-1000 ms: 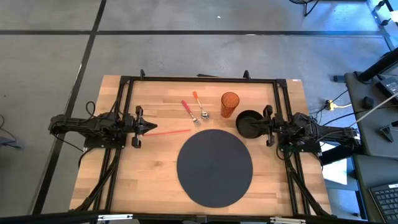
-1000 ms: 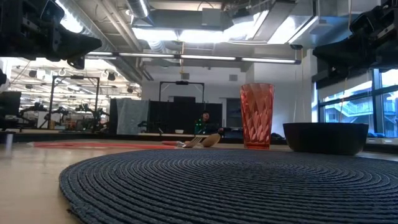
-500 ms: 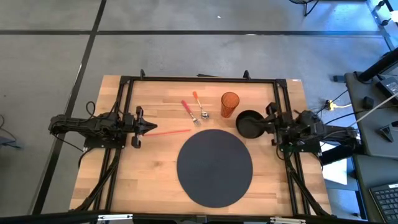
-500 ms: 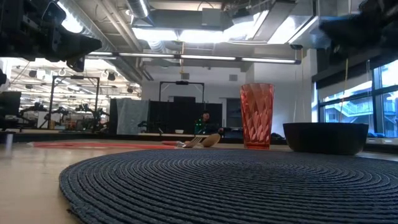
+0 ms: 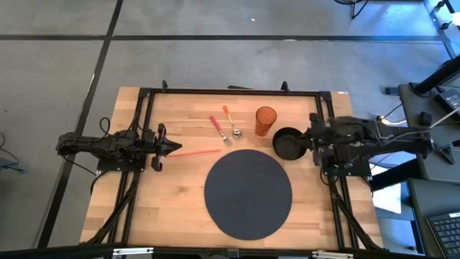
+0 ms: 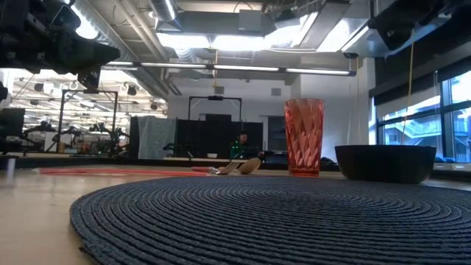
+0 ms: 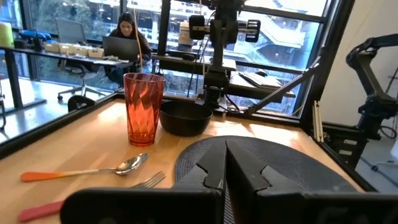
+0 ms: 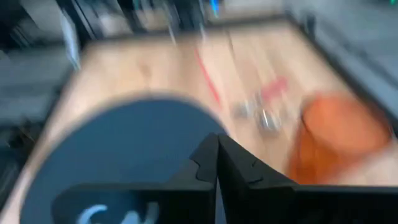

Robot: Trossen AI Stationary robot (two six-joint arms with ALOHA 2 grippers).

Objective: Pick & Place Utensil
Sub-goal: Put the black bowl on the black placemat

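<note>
A red-handled fork (image 5: 218, 129) and an orange-handled spoon (image 5: 231, 123) lie flat on the wooden table, far of the placemat. A thin red stick-like utensil (image 5: 195, 152) lies left of them. In the left wrist view the spoon (image 7: 84, 172) and fork (image 7: 99, 194) lie left of the fingers. My left gripper (image 5: 172, 147) (image 7: 225, 177) is shut and hovers just left of the red stick's left end. My right gripper (image 5: 310, 137) (image 8: 216, 163) is shut, raised above the table beside the black bowl, and looks down across the mat.
A round dark woven placemat (image 5: 248, 193) fills the table's near middle. An orange faceted cup (image 5: 266, 121) and a black bowl (image 5: 287, 143) stand at the far right, close under my right gripper. Black frame rails (image 5: 230, 92) border the table. A person sits far behind (image 7: 127, 37).
My right arm has risen a little and its gripper has tipped downward, so it now looks down on the mat. The left arm and all objects have stayed put.
</note>
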